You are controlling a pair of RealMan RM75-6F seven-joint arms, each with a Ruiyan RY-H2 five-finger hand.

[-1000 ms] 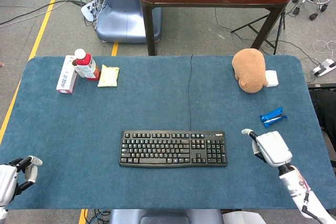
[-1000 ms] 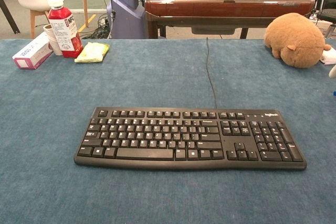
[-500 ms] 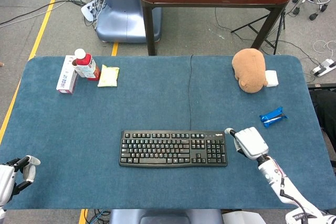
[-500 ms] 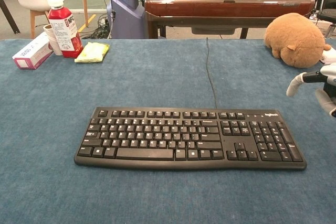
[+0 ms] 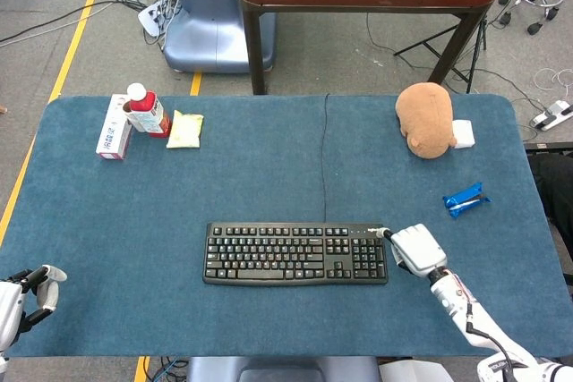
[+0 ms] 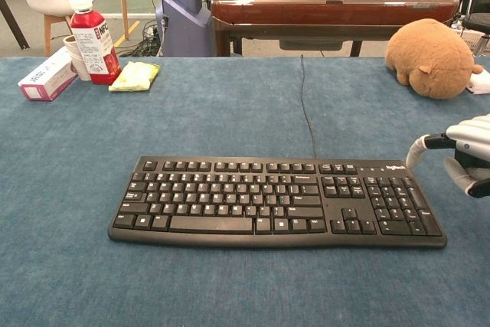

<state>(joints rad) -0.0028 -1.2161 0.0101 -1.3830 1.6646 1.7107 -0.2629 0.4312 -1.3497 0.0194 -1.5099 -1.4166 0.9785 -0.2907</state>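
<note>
Your right robot hand [image 5: 414, 249] hangs empty, fingers loosely apart, just beside the right end of the keyboard [image 5: 296, 254] lying near the table's [image 5: 269, 176] near edge; it looks light, stiff and flat, so grip its end edge.

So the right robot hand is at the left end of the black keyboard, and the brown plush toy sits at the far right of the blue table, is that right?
Not quite. The right robot hand is at the right end of the black keyboard, beside the number pad, as the head view shows. The rest holds: the brown plush toy sits at the far right of the blue table.
</note>
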